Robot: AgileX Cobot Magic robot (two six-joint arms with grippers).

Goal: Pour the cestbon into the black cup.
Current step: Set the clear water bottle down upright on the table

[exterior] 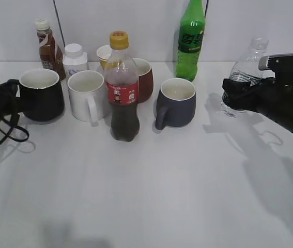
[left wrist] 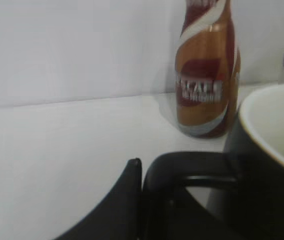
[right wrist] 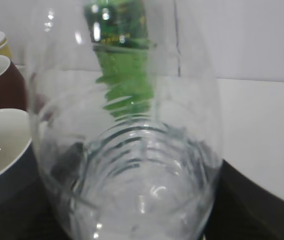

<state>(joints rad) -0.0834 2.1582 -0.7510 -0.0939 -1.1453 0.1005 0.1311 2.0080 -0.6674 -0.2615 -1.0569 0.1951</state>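
I see the cestbon (exterior: 248,70), a small clear bottle with no cap, held tilted in my right gripper just above the white table (exterior: 151,191), far to the right of the cola bottle (exterior: 122,88), which I use as my marker. My right gripper (exterior: 231,97) is down at the low part of the cestbon, and the bottle is right at the gripper's front end. In the right wrist view the cestbon (right wrist: 126,150) fills almost the whole picture, with dark gripper parts low on both sides of it, so the fingers look closed around it, but I cannot say for sure how tight they are. The green soda bottle (exterior: 191,39) stands behind and to the right of the cola bottle, and I see it bent and wavy through the clear plastic. The black cup (exterior: 41,94) sits far to the left of the cola bottle, upright, white inside. My left gripper (exterior: 13,96) is at the cup's left side. In the left wrist view one dark finger (left wrist: 124,200) is just beside the cup's loop handle (left wrist: 187,172), but I cannot tell if the fingers are shut on it. A brown bottle (left wrist: 206,70) stands just behind the cup. The white mug (exterior: 87,95) is just left of the cola bottle and the grey-blue mug (exterior: 176,102) just right of it.
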